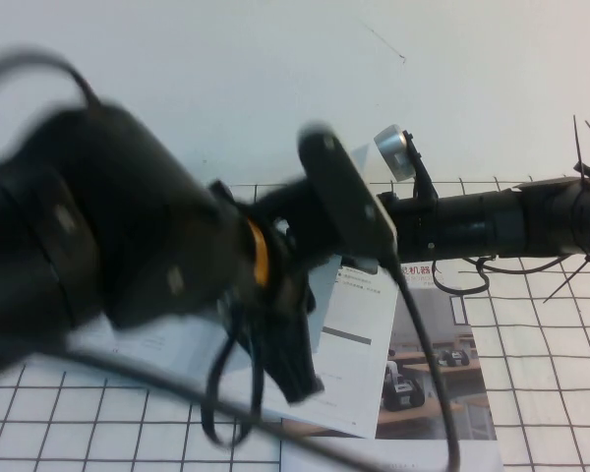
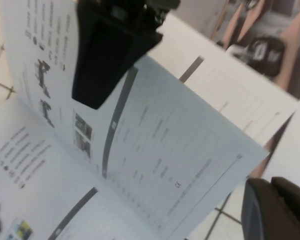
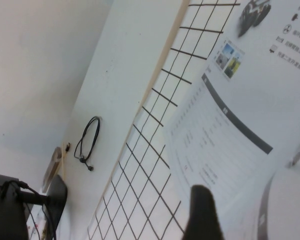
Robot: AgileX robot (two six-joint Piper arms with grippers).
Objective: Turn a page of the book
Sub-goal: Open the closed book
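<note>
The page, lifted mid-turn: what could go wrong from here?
1. The page stands raised off the book but unclamped between the fingers of the open right gripper; it could flop back.
2. The closed left gripper hovers just over the same spread, so the crowded arms might collide or crease the sheet.

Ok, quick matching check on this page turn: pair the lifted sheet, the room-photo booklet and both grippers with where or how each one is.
1. thin white glossy page with grey-barred table
2. booklet showing a room photo
3. left gripper
4. right gripper

a. lying flat on the white black-lined grid mat
b. jaws closed, empty, over the open white catalogue book
c. raised, curving up off the book
d. jaws open on either side of the raised sheet

Pairs: 1-c, 2-a, 3-b, 4-d.
</note>
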